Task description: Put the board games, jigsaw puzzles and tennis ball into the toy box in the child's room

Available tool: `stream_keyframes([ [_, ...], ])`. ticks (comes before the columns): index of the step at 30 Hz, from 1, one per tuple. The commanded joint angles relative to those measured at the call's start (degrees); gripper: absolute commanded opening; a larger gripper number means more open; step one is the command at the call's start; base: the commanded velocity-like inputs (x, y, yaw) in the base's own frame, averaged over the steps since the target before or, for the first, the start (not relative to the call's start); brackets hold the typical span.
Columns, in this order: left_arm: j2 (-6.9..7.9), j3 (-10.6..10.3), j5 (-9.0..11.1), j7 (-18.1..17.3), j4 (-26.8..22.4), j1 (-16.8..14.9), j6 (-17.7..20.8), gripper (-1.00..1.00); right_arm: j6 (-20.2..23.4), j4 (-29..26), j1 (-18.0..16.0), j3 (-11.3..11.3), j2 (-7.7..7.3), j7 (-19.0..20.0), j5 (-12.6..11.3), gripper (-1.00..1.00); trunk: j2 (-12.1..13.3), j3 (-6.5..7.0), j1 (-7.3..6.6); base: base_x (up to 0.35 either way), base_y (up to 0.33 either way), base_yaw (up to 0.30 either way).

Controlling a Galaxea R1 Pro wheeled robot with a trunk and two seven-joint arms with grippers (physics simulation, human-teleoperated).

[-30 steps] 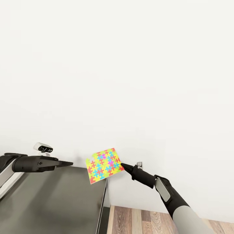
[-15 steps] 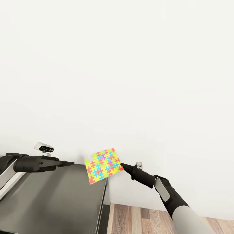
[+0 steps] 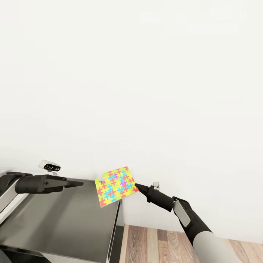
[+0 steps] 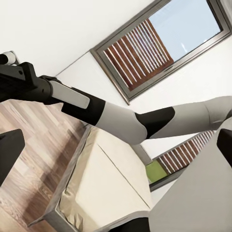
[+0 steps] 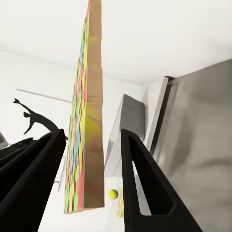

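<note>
Multicoloured thin jigsaw puzzle (image 3: 116, 185), edge pinched by right gripper (image 3: 136, 186)

Camera pan noted; no independent movement of objects established.

Across the last second the dark grey table section (image 3: 65, 215) has slid slightly upward in the head view: its near edge now shows, and its far right corner sits slightly higher. More wood floor (image 3: 157, 244) is exposed right of the table. The jigsaw puzzle (image 3: 116, 185), pinched at its corner by the right gripper (image 3: 136, 186), shifted only marginally left with it. The left gripper (image 3: 75, 183) kept its place over the table.
</note>
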Motion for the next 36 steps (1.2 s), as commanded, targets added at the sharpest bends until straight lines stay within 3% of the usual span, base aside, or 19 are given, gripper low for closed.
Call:
stream_keyframes([
  [1,0.09,-0.16,0.2,-0.15,0.02,-0.08,0.59,1.0,0.32,0.01,-0.05,0.09,-0.02,-0.04,-0.36,-1.0,-0.09,-0.01,0.03,-0.005,0.0,0.0],
  [6,0.13,-0.1,0.2,-0.19,0.02,-0.08,0.58,1.0,0.3,0.01,-0.05,0.09,-0.01,-0.04,-0.25,-1.0,-0.09,0.44,0.03,-0.001,0.0,0.0],
  [17,0.14,-0.07,0.11,-0.19,0.02,-0.08,0.58,1.0,0.27,0.01,-0.05,0.28,0.09,-0.09,-0.1,-1.0,4.32,3.36,-2.39,0.0,0.0,0.0],
  [29,0.15,-0.07,0.03,-0.19,0.02,-0.08,0.58,1.0,0.22,0.01,-0.05,0.1,0.14,-0.12,-0.47,-1.0,9.13,5.6,-5.03,0.0,0.0,0.0],
  [36,0.15,-0.07,0.03,-0.17,0.02,-0.08,0.58,1.0,0.19,0.01,-0.05,0.09,0.14,-0.04,-0.61,-1.0,9.13,5.6,-5.03,0.0,0.0,0.0],
])
